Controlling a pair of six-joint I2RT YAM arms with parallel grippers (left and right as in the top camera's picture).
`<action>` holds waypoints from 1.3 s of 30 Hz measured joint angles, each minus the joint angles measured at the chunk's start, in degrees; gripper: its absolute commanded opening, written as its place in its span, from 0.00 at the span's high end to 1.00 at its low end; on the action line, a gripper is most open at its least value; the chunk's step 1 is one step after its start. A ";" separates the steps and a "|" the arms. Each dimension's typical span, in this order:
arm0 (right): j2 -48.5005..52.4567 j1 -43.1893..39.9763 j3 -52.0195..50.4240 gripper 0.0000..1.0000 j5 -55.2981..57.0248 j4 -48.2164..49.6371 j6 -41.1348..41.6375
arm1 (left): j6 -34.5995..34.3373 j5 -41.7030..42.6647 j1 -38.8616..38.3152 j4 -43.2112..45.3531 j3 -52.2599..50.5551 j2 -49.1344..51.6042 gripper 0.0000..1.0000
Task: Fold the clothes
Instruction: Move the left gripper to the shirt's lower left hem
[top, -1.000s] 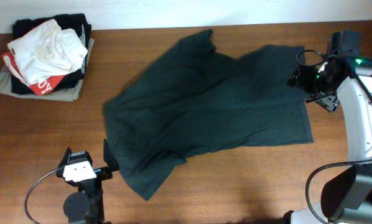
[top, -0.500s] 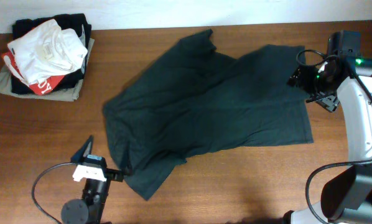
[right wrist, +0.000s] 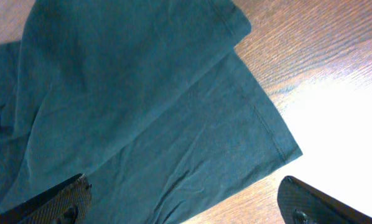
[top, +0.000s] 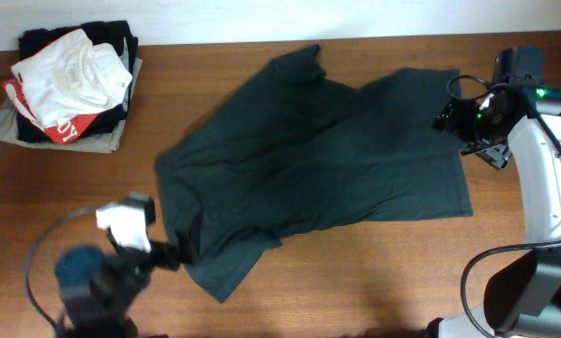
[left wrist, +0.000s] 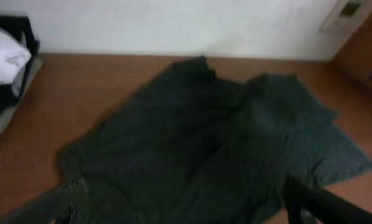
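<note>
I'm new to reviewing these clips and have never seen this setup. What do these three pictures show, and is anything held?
Two robot arms work at a wooden table. One picture looks down from above; the other two come from a camera on each wrist. A dark green shirt lies spread out, and a pile of clothes sits at the far left corner. The left hand and right hand both have fingers wide apart, holding nothing.

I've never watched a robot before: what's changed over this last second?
Only the left gripper moved, swinging round beside the dark shirt's near-left edge, now blurred; nothing grabbed. Shirt, right gripper and clothes pile stayed put.
</note>
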 measured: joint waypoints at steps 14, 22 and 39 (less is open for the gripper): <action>0.00 0.00 0.00 0.01 0.00 -0.09 -0.02 | -5.29 -5.75 -4.87 -22.21 14.23 26.88 0.01; 0.00 0.00 0.00 0.01 0.00 -0.07 -0.02 | -15.74 -23.76 -20.02 -30.51 18.93 27.23 0.01; 0.00 0.00 0.00 0.01 0.00 -0.07 0.00 | -26.34 -16.83 -22.08 -41.77 16.09 44.74 0.01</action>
